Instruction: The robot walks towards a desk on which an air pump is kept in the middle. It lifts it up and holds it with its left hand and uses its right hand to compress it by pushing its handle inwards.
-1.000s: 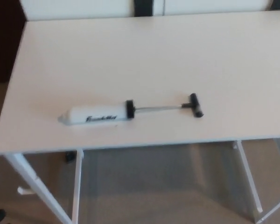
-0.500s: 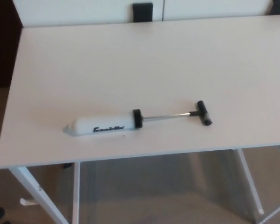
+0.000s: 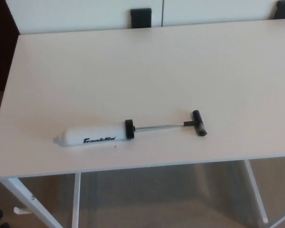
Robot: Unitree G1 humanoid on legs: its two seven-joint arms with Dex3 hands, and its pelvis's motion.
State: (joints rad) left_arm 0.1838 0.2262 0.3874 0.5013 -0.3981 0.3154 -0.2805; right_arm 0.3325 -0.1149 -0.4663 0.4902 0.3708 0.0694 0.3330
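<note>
I see the air pump (image 3: 95, 135) lying flat near the front edge of the bench (image 3: 133, 66), its handle (image 3: 199, 123) pulled fully out to the pump's right. Only my left hand's fingertips show, so the hands' state is unknown. Lifting and compressing both remain.

Bare desk (image 3: 147, 71) around air pump (image 3: 92, 135)

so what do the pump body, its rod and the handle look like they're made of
The pump body looks like white plastic, smooth with a printed black logo. The rod looks like bare metal: thin, grey, slightly shiny. The handle and the collar look like matte black plastic or rubber; the picture is too soft to tell which.
</note>
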